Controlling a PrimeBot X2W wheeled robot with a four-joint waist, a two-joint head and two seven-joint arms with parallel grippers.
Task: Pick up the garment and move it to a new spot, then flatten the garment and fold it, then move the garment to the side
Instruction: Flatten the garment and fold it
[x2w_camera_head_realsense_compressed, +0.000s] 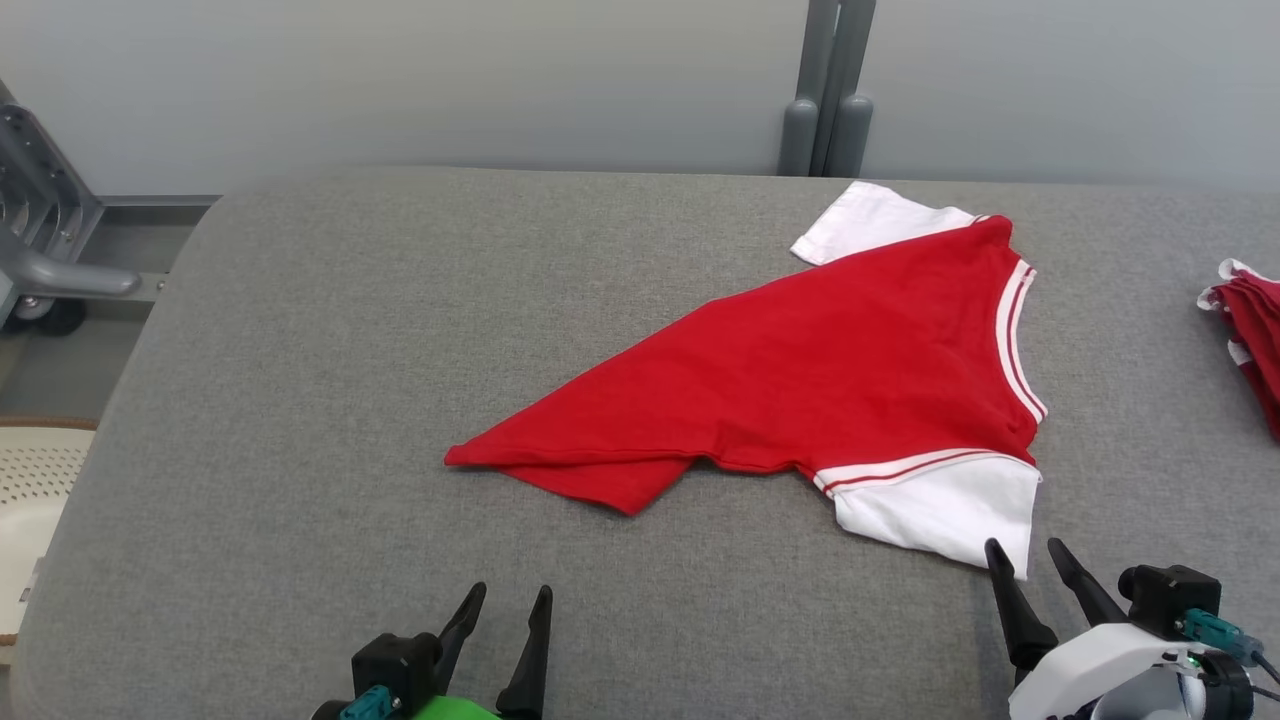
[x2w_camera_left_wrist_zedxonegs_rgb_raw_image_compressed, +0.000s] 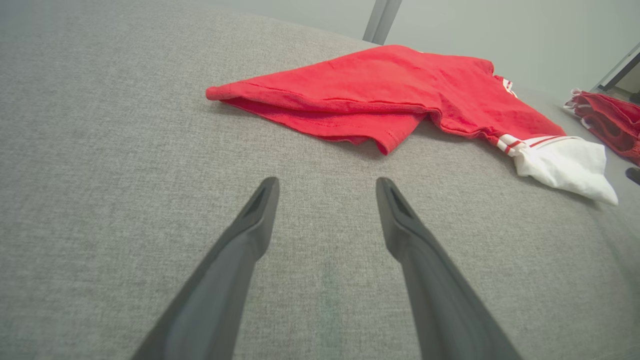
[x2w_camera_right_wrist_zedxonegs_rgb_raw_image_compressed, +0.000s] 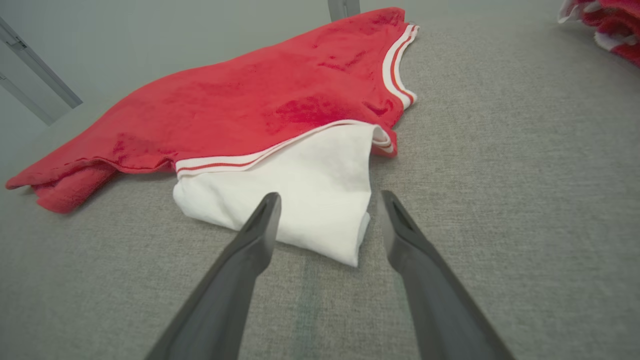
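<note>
T-shirt (x2w_camera_head_realsense_compressed: 820, 370) rumpled on bench (x2w_camera_head_realsense_compressed: 300, 400), right half | left claw (x2w_camera_head_realsense_compressed: 510, 592), right claw (x2w_camera_head_realsense_compressed: 1023, 548) spread, empty | flattening, folding, side-move pending

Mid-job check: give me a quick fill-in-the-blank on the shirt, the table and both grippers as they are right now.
1. The garment on the grey table has a red body and ____ sleeves.
2. The right gripper is at the near sleeve with its jaws ____.
3. The left gripper is over bare table, its open jaws holding ____.
4. A second pile of red cloth lies at the table's ____ edge.

Missing words: white; open; nothing; right.
</note>
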